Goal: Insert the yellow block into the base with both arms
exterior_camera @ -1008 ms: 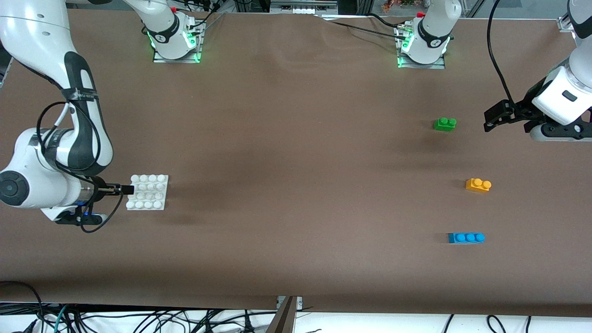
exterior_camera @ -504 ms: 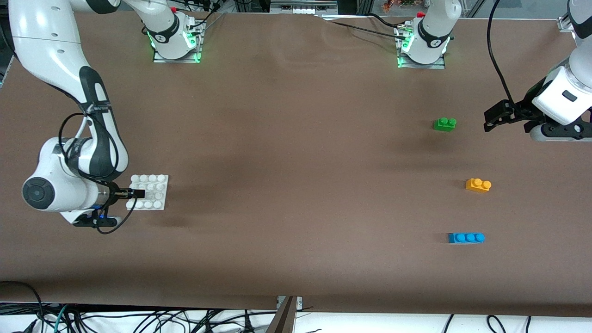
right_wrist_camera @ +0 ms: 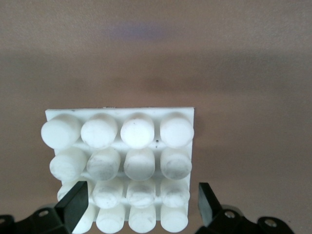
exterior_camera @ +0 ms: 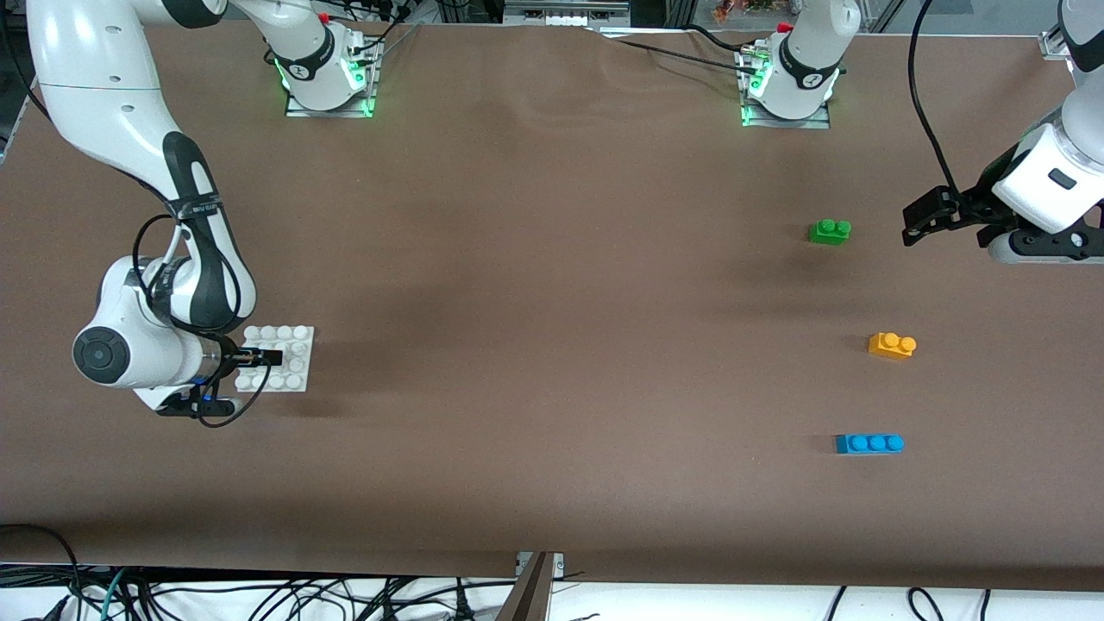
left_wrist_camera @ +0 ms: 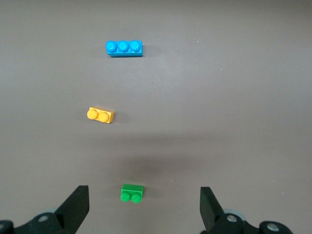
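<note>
The yellow block [exterior_camera: 892,345], two studs up, is lying crosswise at the frame's right. The right gripper [exterior_camera: 269,355] is being held open over the base [exterior_camera: 293,379]; the left gripper [exterior_camera: 916,226] is waiting open.

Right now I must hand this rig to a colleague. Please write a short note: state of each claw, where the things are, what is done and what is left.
Right claw: open, low over the white base, fingers either side of it, not closed.
Left claw: open, waiting in the air at the left arm's end of the table, beside the green block.
Yellow block: untouched on the table, between the green block and the blue block, which lies nearest the front camera.
Done: nothing gripped so far.
Left: grip the base, pick up the yellow block, press it onto the studs.
</note>
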Controlling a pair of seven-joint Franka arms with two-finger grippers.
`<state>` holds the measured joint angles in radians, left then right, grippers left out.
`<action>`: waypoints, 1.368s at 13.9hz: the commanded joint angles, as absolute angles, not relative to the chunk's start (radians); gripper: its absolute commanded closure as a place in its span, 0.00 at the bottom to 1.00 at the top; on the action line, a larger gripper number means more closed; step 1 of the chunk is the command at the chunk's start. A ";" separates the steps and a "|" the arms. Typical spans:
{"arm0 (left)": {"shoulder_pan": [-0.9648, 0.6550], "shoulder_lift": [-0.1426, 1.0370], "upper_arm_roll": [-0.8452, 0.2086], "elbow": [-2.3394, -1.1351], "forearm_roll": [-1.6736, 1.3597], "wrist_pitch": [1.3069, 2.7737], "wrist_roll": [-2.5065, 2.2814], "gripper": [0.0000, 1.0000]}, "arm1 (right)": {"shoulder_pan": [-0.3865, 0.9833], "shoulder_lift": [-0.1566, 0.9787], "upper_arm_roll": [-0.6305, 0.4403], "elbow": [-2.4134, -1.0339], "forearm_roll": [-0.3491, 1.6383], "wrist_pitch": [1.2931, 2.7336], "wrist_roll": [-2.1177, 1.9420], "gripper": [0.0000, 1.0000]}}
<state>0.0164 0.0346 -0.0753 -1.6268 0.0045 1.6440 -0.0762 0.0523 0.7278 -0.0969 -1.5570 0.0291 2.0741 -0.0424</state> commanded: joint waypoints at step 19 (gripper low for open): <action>0.015 0.044 -0.075 -1.600 -0.012 1.624 -0.084 0.00 | 0.075 0.759 -0.092 -1.612 0.018 2.227 -0.040 0.00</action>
<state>0.0164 0.0346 -0.0753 -1.6268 0.0045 1.6439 -0.0762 0.0662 0.7309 -0.0950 -1.6100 0.0208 2.1618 -0.0427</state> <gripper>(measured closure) 0.000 0.000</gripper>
